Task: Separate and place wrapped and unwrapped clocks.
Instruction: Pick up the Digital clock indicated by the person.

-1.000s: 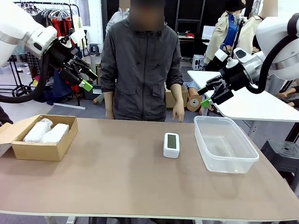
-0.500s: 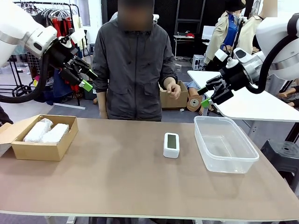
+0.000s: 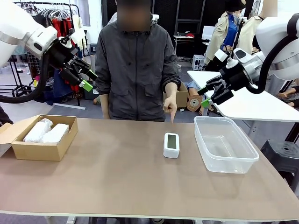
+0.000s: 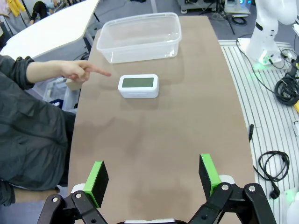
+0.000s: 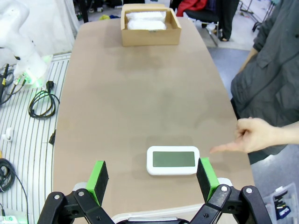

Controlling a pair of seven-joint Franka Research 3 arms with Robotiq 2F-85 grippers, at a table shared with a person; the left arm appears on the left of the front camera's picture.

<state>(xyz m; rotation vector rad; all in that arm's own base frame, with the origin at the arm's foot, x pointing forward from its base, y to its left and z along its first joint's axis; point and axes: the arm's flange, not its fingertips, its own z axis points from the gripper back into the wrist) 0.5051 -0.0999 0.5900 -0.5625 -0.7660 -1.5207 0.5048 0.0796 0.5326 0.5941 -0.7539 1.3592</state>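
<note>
White clock [image 3: 171, 144] at the pointing hand [image 3: 170, 110]: I'd bring the right gripper [image 3: 203, 96], spread wide like the left gripper [image 3: 89, 79], squarely across its width

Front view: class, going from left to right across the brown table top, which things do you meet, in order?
Cardboard box holding two wrapped bundles → bare white clock → clear plastic tub.
</note>
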